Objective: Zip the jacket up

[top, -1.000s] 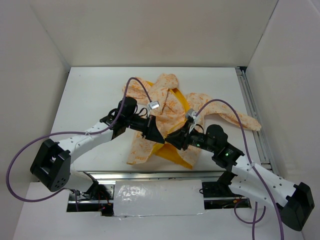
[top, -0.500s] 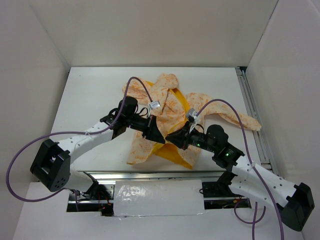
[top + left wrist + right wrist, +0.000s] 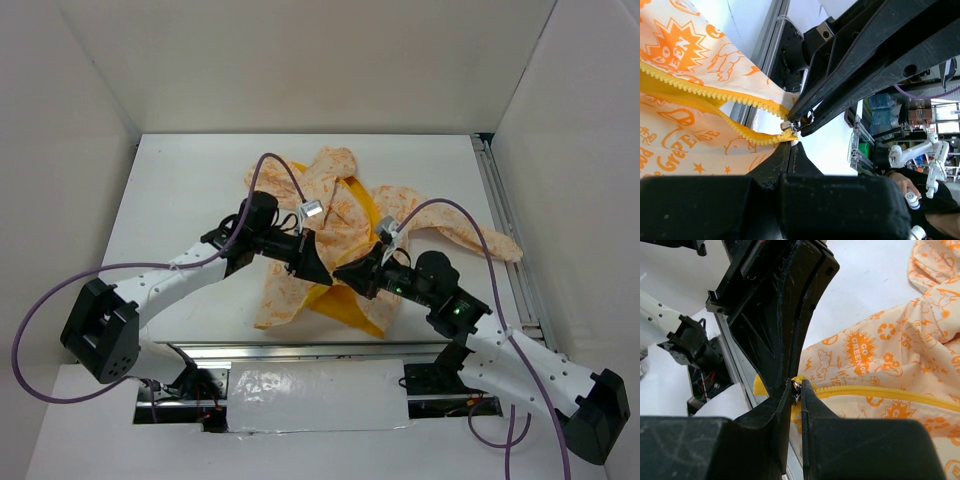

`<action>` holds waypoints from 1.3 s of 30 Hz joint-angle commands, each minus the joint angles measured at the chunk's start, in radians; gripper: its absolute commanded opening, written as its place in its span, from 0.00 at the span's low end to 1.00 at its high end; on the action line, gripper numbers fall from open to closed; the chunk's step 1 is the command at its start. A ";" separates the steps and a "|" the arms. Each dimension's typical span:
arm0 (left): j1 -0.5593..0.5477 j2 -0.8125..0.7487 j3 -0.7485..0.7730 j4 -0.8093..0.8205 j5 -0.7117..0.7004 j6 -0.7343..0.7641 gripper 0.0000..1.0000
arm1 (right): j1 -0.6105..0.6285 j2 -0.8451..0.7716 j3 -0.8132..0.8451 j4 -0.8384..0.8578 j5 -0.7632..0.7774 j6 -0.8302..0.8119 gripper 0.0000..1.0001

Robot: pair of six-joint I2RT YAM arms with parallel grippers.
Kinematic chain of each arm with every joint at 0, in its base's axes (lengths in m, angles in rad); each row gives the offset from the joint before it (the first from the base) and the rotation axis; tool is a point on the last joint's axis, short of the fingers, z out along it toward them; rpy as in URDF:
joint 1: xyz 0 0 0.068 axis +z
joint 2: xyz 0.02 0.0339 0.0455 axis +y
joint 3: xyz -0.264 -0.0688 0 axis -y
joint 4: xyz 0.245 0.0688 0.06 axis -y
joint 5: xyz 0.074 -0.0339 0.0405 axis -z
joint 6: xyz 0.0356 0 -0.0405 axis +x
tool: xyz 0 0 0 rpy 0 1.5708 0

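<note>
One jacket [image 3: 335, 195] crumpled mid-table [image 3: 190, 180], two grippers met at its 6 o'clock hem.
Overhead: tips merely touching. Wrist views only: left gripper [image 3: 322, 276] clamped on yellow bottom end of zipper [image 3: 700, 92], right gripper [image 3: 339, 270] pinched on one silver slider [image 3: 793, 125], two tooth rows parted.

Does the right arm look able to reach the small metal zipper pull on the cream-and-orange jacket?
Likely yes: the right gripper pinches the small metal zipper pull; the left gripper, clamping the jacket beside it, leaves it exposed.

White arms [image 3: 172, 274], black fingers [image 3: 313, 268], purple cables [image 3: 435, 201]
</note>
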 commanded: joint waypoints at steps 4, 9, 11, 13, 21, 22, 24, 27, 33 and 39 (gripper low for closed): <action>-0.006 -0.018 0.063 -0.056 -0.077 0.019 0.38 | 0.036 -0.070 -0.011 -0.036 0.126 0.024 0.00; -0.006 -0.047 0.051 -0.040 -0.092 0.000 0.77 | 0.068 -0.047 -0.002 -0.035 0.154 0.082 0.00; -0.006 -0.067 0.049 -0.053 -0.112 -0.006 0.86 | 0.072 -0.034 0.005 -0.042 0.170 0.101 0.00; -0.006 -0.084 0.045 -0.070 -0.164 -0.012 0.92 | 0.074 -0.018 0.012 -0.059 0.182 0.135 0.00; -0.082 -0.266 -0.033 -0.212 -0.520 -0.122 0.99 | 0.080 -0.024 0.020 -0.110 0.225 0.331 0.00; -0.101 -0.297 -0.040 -0.229 -0.554 -0.163 0.99 | 0.080 -0.032 0.015 -0.113 0.237 0.349 0.00; -0.172 -0.325 -0.066 -0.254 -0.626 -0.207 0.99 | 0.080 -0.043 -0.003 -0.112 0.258 0.408 0.00; -0.283 -0.351 -0.101 -0.255 -0.683 -0.288 0.99 | 0.083 -0.053 -0.028 -0.101 0.245 0.468 0.00; -0.464 -0.273 -0.067 -0.330 -0.891 -0.515 0.92 | 0.105 -0.107 -0.121 -0.027 0.231 0.596 0.00; -0.491 -0.259 -0.053 -0.329 -0.964 -0.642 0.90 | 0.129 -0.173 -0.149 -0.050 0.282 0.620 0.00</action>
